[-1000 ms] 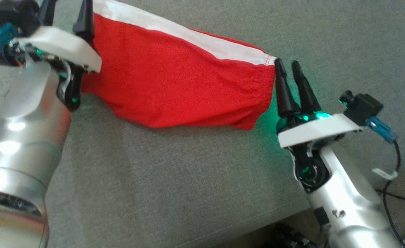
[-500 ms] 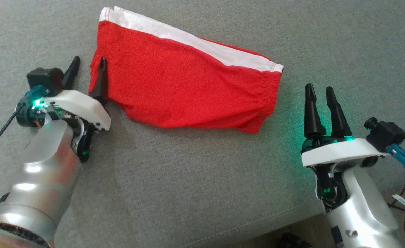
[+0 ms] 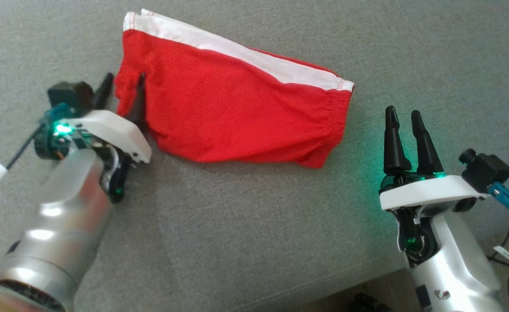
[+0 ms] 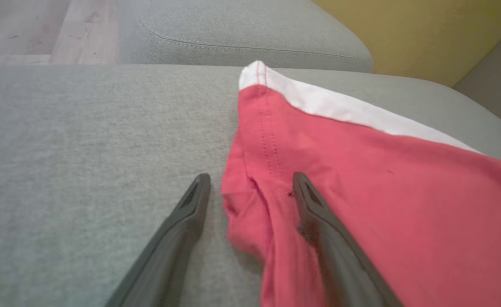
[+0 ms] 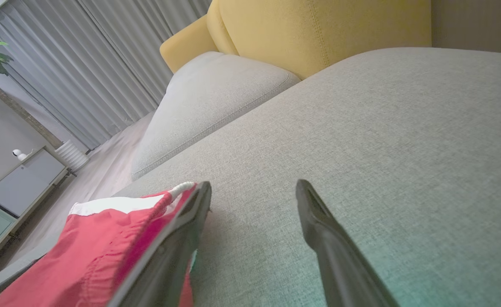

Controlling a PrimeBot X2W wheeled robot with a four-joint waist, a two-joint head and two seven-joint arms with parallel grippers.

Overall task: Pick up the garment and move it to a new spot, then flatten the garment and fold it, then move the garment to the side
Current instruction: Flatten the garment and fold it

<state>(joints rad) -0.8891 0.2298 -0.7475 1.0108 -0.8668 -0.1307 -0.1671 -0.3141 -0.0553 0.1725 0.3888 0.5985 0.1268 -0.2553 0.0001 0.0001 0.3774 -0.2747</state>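
The garment is a pair of red shorts with a white stripe along the far edge, folded flat on the grey sofa cushion. My left gripper is open at its left end, and a fold of red cloth lies between the two fingers; the left wrist view shows that bunched garment edge between the open fingers of the left gripper. My right gripper stands open just right of the elastic waistband, apart from it. In the right wrist view the garment lies left of the right gripper.
The cushion's front edge runs at the lower right, with cables beyond it. A second grey cushion and a yellow backrest lie past the garment. Curtains and a cabinet stand further off.
The head camera shifted early on. Since half a second ago my left gripper has slid right into the garment's left edge, bunching cloth between its fingers. The right gripper has hardly moved.
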